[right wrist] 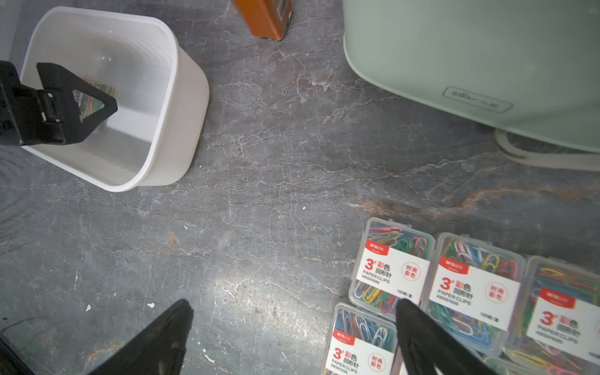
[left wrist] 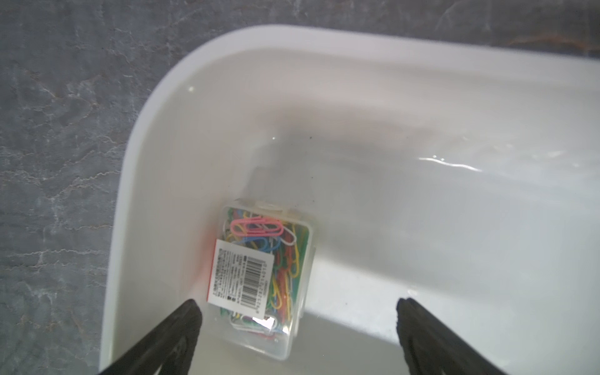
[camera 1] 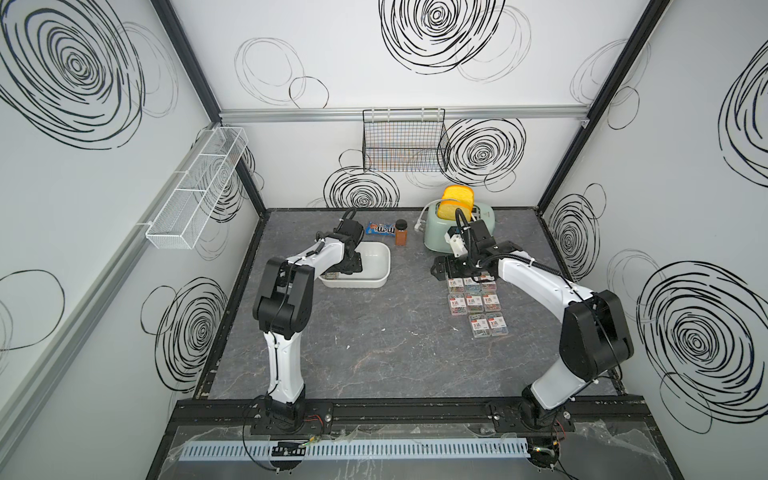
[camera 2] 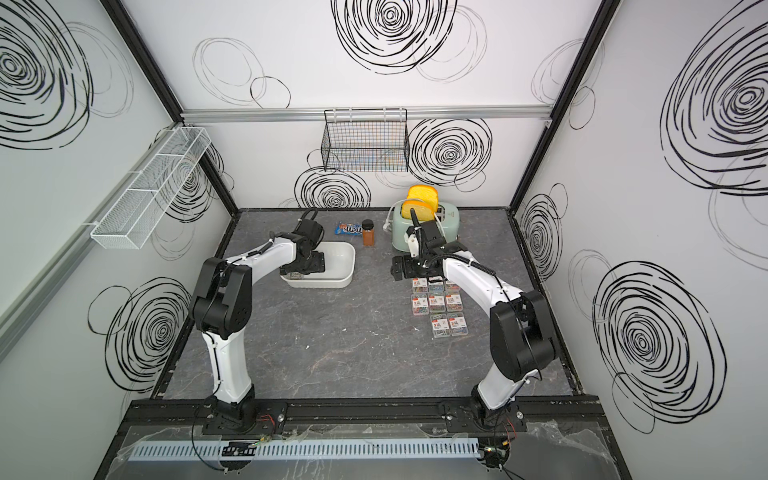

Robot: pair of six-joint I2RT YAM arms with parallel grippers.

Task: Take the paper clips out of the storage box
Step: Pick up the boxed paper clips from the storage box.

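Note:
The white storage box (camera 1: pixel 384 254) (camera 2: pixel 350 254) stands at the back left of the table. One clear case of paper clips (left wrist: pixel 263 276), barcode label up, lies in a corner of the box (left wrist: pixel 136 162) against its wall. My left gripper (left wrist: pixel 297 303) (camera 1: pixel 351 266) hangs inside the box just above that case. It is open and its fingers touch nothing. Several more cases of paper clips (camera 1: pixel 473 301) (right wrist: pixel 393 269) lie in rows on the table at the right. My right gripper (right wrist: pixel 293 303) (camera 1: pixel 442 270) hovers open at the rows' left edge, holding nothing.
A mint toaster (camera 1: pixel 457 232) with yellow toast (camera 1: pixel 457 201) stands behind the rows. A brown spice jar (camera 1: pixel 401 233) and a blue candy packet (camera 1: pixel 381 229) sit behind the box. A black wire basket (camera 1: pixel 403 141) and a white mesh rack (camera 1: pixel 199 187) hang on the walls.

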